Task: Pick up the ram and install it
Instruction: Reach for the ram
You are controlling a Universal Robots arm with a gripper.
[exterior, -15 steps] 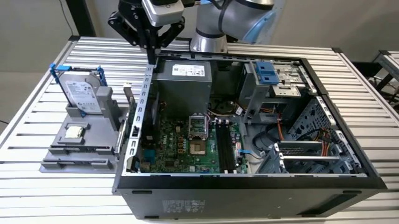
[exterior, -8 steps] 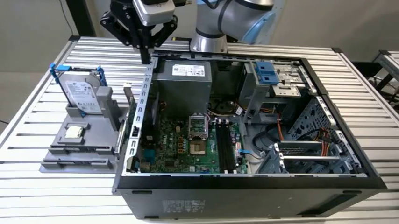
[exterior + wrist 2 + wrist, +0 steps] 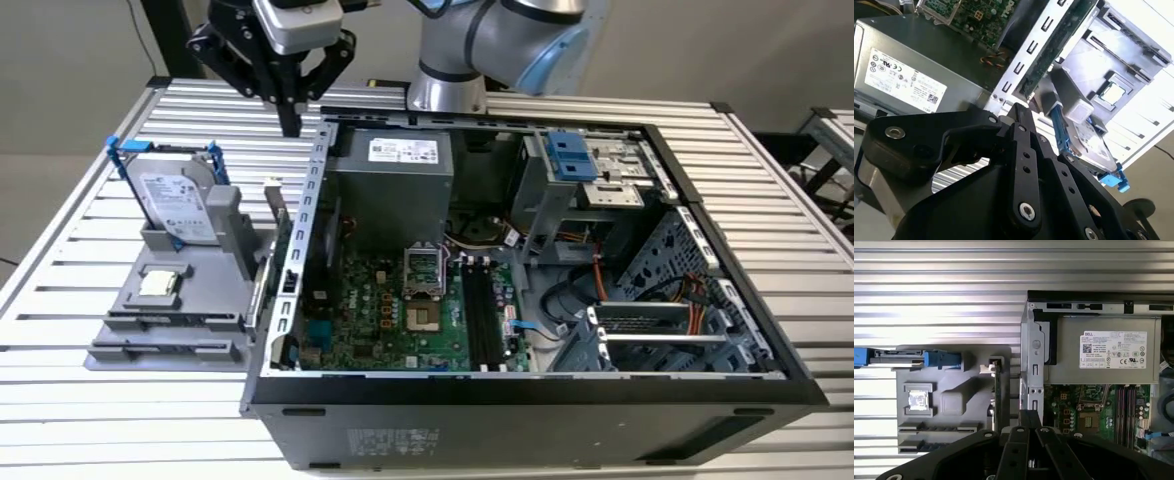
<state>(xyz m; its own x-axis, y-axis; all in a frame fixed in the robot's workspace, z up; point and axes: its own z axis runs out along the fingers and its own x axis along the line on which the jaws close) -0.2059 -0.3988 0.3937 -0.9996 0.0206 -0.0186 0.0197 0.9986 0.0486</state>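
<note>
Ram (image 3: 997, 395): probably stiff, light, fragile; on edge in grey holder (image 3: 954, 402) beside computer case (image 3: 1026, 370); best gripped across flat faces; hand (image 3: 290, 122) above, fingers closed together, empty.

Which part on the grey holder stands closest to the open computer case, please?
The thin green expansion card, on edge beside the case; the silver hard drive and square CPU chip sit farther.

Place: a robotics lab or test workshop.
Work surface: table (image 3: 120, 420) of ribbed bare aluminium slats.
Equipment: industrial robot arm base (image 3: 447, 85) standing behind the case.
Workpiece: opened desktop computer case (image 3: 534, 400), its green motherboard (image 3: 387, 320) exposed.
Fixture: grey moulded parts holder (image 3: 174, 330) beside the case.
</note>
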